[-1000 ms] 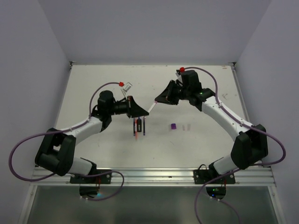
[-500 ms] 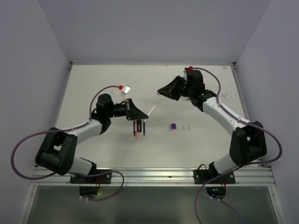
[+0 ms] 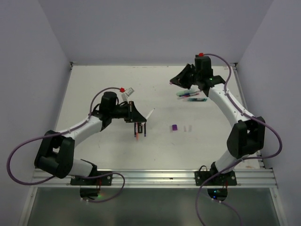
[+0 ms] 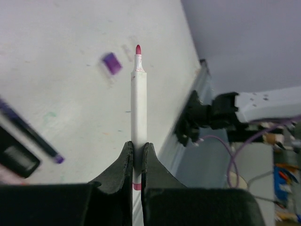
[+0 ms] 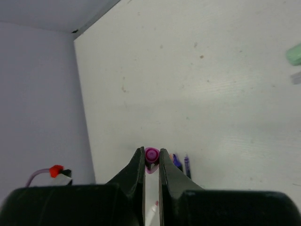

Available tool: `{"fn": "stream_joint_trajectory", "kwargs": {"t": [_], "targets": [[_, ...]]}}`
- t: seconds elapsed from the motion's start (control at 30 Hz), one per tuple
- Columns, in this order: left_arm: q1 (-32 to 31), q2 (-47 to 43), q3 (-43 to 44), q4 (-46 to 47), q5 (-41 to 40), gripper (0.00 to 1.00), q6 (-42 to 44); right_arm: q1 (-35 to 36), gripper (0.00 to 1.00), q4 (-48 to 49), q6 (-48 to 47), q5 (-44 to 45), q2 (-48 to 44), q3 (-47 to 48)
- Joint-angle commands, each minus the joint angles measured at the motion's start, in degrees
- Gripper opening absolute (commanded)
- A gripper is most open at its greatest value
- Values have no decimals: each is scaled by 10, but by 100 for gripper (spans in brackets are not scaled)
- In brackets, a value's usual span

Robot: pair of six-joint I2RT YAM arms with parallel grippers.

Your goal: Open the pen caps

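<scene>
Over the white table (image 3: 94, 84) between lilac walls (image 3: 155, 28), left hand (image 4: 137, 149) clamps a pen (image 4: 138, 99), right hand (image 5: 151, 152) pinches a pink cap (image 5: 152, 155).

You see a white table (image 3: 94, 75) with small dark marks (image 5: 201, 57) on it. Pale grey walls (image 3: 155, 28) stand on its left, far and right sides. Along the near edge you have a metal rail (image 3: 155, 177), and below it a dark panel (image 3: 155, 207).

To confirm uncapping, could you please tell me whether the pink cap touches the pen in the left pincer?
Apart. The left wrist view shows the pen with its tip bare; the cap sits in the right pincer.
</scene>
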Motion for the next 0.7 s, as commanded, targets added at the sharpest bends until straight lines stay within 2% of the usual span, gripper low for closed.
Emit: {"fn": "stream_joint_trajectory", "kwargs": {"t": [0.0,0.13,0.27,0.37,0.53,0.67], "targets": [[21,-45,34,-192,-187,0,117,-24,0,-235,-135,32,25,46],[32,-86,14,-254,-317,0,144,-38,0,-326,-209,72,23,25],[32,-136,-40,-225,-392,0,143,-60,0,-349,-237,86,16,-26],[32,-146,-67,-197,-406,0,141,-74,0,-360,-259,88,23,-36],[32,-121,-95,-143,-426,0,109,-98,0,-381,-277,139,23,-43],[32,-96,-109,-118,-426,0,86,-105,0,-387,-295,143,39,-58]]}}
